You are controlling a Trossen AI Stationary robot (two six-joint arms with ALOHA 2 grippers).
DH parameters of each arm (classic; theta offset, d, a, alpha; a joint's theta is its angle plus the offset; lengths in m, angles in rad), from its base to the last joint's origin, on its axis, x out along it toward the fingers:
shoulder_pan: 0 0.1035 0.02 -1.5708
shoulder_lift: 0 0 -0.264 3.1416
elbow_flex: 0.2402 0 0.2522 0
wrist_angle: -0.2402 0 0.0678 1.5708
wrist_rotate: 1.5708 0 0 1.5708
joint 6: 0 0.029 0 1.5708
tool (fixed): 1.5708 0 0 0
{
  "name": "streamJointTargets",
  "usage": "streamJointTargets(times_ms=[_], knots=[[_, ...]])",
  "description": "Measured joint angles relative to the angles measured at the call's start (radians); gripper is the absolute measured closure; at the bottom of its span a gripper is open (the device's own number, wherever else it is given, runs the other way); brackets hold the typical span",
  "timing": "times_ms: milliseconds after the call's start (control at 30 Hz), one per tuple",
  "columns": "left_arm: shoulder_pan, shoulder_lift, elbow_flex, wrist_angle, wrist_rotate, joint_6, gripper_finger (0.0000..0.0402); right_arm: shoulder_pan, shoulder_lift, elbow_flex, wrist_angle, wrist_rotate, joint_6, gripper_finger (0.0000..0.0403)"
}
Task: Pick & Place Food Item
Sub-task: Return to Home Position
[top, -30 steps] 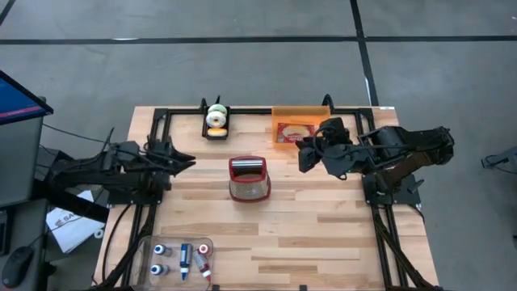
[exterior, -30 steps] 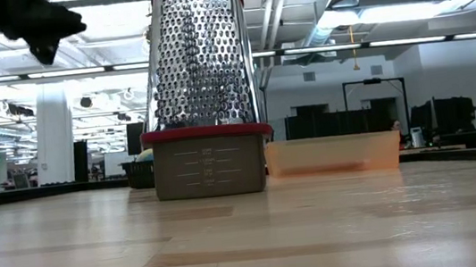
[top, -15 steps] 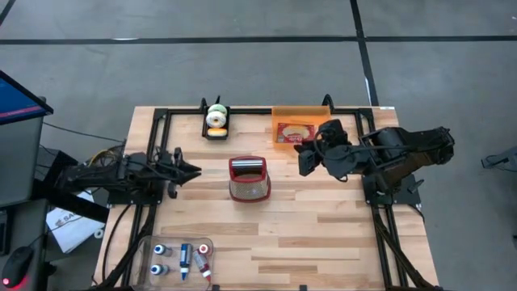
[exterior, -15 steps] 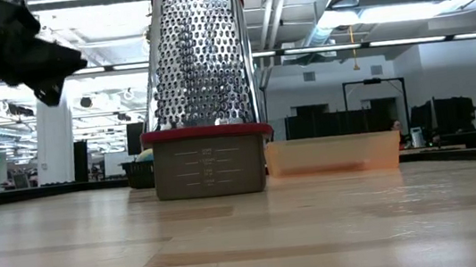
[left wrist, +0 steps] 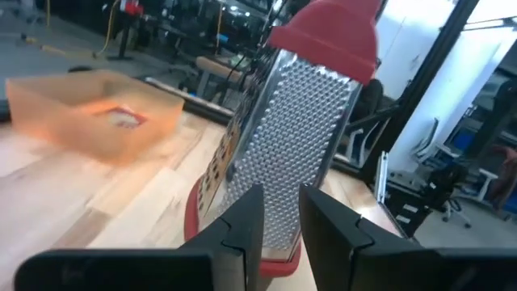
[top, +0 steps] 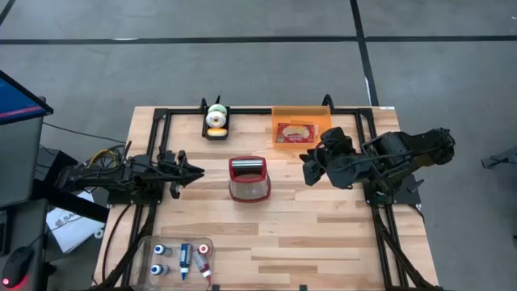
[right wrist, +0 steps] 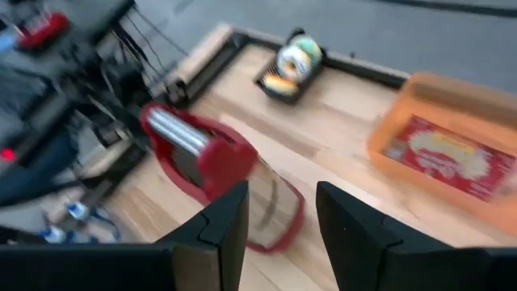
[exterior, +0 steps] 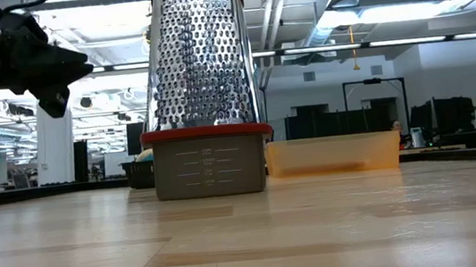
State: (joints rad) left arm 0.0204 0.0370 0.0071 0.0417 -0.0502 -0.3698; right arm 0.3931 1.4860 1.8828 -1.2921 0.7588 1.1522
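Beyond the bench (top: pixel 323 234) the low view is giving me an open workshop, with pipes and strip lights running overhead and dark monitors along the back wall. The bench itself is pale wooden planks with a black frame running along its far edge and down both sides.

The donuts (top: pixel 216 117) are sitting stacked in the black bin (top: pixel 216 137), which is resting at the far edge, left of centre. I am making out a pale one and a yellowish one; the rest I cannot tell apart. Just to its right, apart from it, the orange bin (top: pixel 300 112) is holding a red and yellow packet (top: pixel 295 132). A red-topped metal grater (top: pixel 249 178) is standing upright in the middle of the bench, nearer to me than both bins. At the near left corner a clear tray (top: pixel 145 246) is carrying a few small bottles.

The left hand (top: pixel 194 171) is hanging above the bench to the left of the grater, pointing towards it and well clear of the wood in the low view. Its fingers (left wrist: pixel 242 222) are sitting a narrow gap apart, with nothing between them.

The right hand (top: pixel 309 166) is hovering to the right of the grater, just on the near side of the orange bin's corner. Its fingers (right wrist: pixel 230 218) are standing wider apart and are gripping nothing.
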Motion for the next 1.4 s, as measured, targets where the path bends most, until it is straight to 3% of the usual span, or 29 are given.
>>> streamJointTargets(times_ms=[167,300,367,467,567,667,733,800,1000,1167,1400], knots=[[0.0,0.022,0.0,0.026,0.0,-0.005,0.0325,0.001,0.024,0.001,-0.051,-0.15,-0.054,0.0264],[0.0,0.033,0.0,0.027,0.001,-0.004,0.0325,0.019,0.053,0.001,-0.091,-0.451,-0.155,0.0264],[0.0,0.04,0.0,0.026,0.002,-0.004,0.0325,0.038,0.065,-0.001,-0.15,-0.545,-0.209,0.0264],[0.0,0.048,0.0,0.026,0.002,-0.003,0.0325,0.059,0.065,-0.001,-0.24,-0.565,-0.299,0.0264],[0.0,0.057,0.0,0.027,0.002,-0.002,0.0325,0.054,0.033,-0.028,-0.224,-0.446,-0.373,0.0264],[0.0,0.059,0.0,0.027,0.002,-0.002,0.0325,0.03,-0.063,-0.141,-0.05,-0.31,-0.437,0.0264],[0.0,0.059,0.0,0.027,0.002,-0.002,0.0325,0.003,-0.146,-0.269,0.1,-0.286,-0.487,0.0264],[0.0,0.06,0.0,0.027,0.002,-0.002,0.0325,-0.022,-0.234,-0.421,0.274,-0.309,-0.524,0.0264],[0.0,0.063,0.0,0.027,0.002,-0.002,0.0325,-0.066,-0.479,-0.869,0.724,-0.523,-0.585,0.0264],[0.0,0.063,0.0,0.027,0.002,-0.002,0.0325,-0.069,-0.664,-1.169,1.027,-0.525,-0.692,0.0264],[0.0,0.063,0.0,0.027,0.003,-0.002,0.0325,-0.11,-0.882,-1.499,1.319,-0.493,-0.835,0.0264]])
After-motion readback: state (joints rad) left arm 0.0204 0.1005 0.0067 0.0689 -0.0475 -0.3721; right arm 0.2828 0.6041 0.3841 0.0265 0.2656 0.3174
